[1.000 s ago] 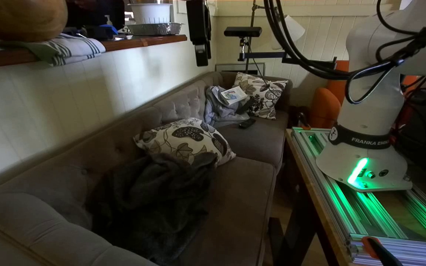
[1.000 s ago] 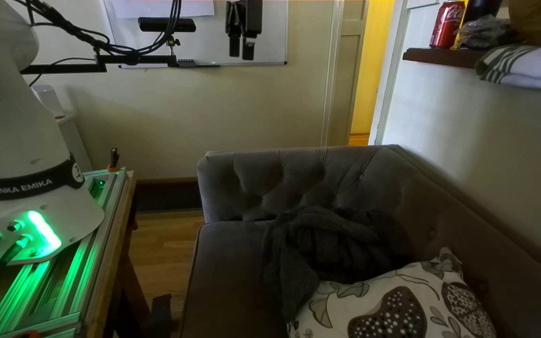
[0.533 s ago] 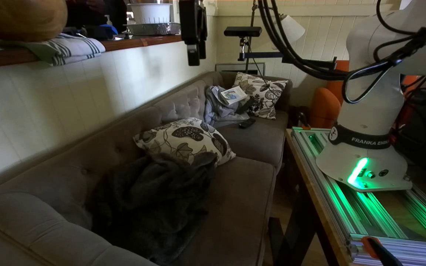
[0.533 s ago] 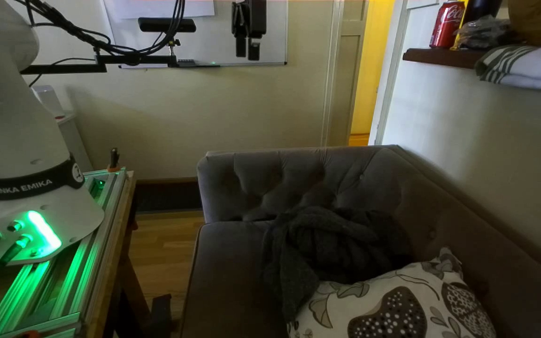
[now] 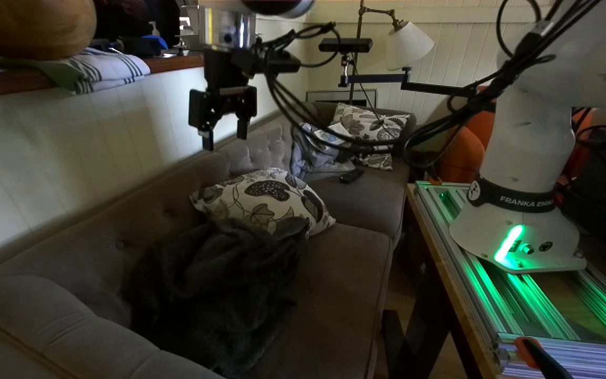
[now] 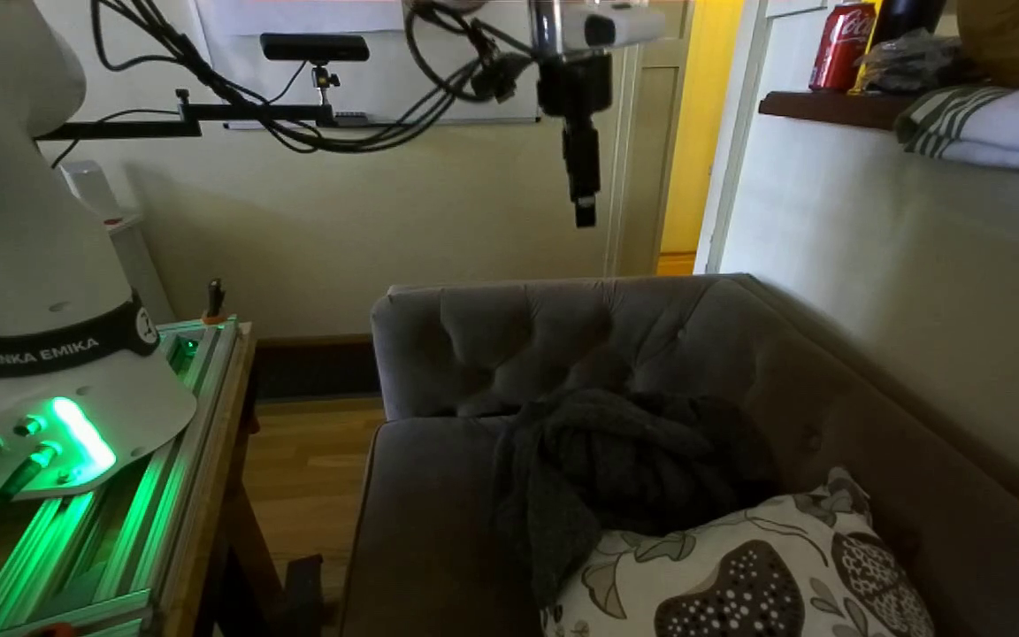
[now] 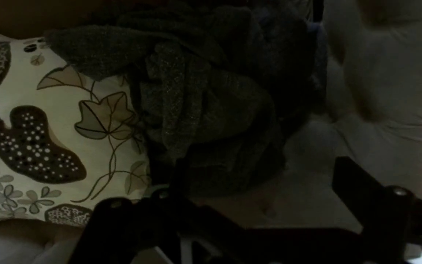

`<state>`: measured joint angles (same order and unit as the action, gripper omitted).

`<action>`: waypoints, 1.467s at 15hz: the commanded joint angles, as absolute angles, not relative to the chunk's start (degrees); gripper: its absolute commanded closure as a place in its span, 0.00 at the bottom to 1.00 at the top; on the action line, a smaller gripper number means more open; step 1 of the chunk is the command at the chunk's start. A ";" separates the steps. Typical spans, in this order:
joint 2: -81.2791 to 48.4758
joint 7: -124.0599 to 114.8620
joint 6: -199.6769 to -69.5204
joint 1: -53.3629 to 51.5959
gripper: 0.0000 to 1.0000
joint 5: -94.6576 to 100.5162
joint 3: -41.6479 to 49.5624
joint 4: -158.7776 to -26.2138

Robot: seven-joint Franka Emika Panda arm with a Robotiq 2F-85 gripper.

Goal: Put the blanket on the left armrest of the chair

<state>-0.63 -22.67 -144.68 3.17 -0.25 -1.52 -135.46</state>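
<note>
Empty tool (image 5: 225, 135) hangs above the blanket (image 5: 224, 287), a little off to one side

In an exterior view the tool's fingers (image 5: 208, 139) point down and stand apart with nothing between them. Well below, on the seat of the sofa (image 5: 345, 279), the blanket lies between an armrest (image 5: 45, 310) and a patterned pillow (image 5: 269, 195).

In an exterior view the tool (image 6: 586, 217) shows edge-on, one finger hiding the other. The blanket (image 6: 642, 451) lies beneath it, close to the armrest (image 6: 509, 345); whether they touch I cannot tell. I take that armrest for the goal, so the carry looks short and mostly upward.

In the wrist view the blanket (image 7: 203, 95) lies ahead of the fingertips, on the pillow side; the finger nearer the armrest stands over bare sofa. The move likely calls for going down, toward the sofa's front and slightly toward the pillow. The heap seems longer from pillow to armrest, roughly the line the fingers close along, though no firm axis shows. The cloth looks dark grey-brown, soft and deeply folded; one flap overlaps the pillow, and its far end is lost in shadow.
</note>
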 commanded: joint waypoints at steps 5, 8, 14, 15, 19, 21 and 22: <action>-28.00 -36.94 -153.21 -0.65 0.00 1.64 8.08 -120.76; -35.08 -36.68 -151.57 -1.42 0.00 -0.39 9.89 -115.82; -43.47 -33.34 -148.28 0.62 0.00 -4.65 8.14 -108.79; -44.32 -32.49 -147.21 1.13 0.00 -5.52 7.66 -107.91; -47.52 -30.09 -144.37 1.62 0.26 -7.17 7.94 -104.96; -48.70 -29.22 -142.89 2.01 0.41 -8.07 7.87 -103.66; -49.10 -28.88 -142.28 2.16 0.48 -8.49 7.81 -103.22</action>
<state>-46.81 -31.12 -145.19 1.00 -6.09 8.64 -106.61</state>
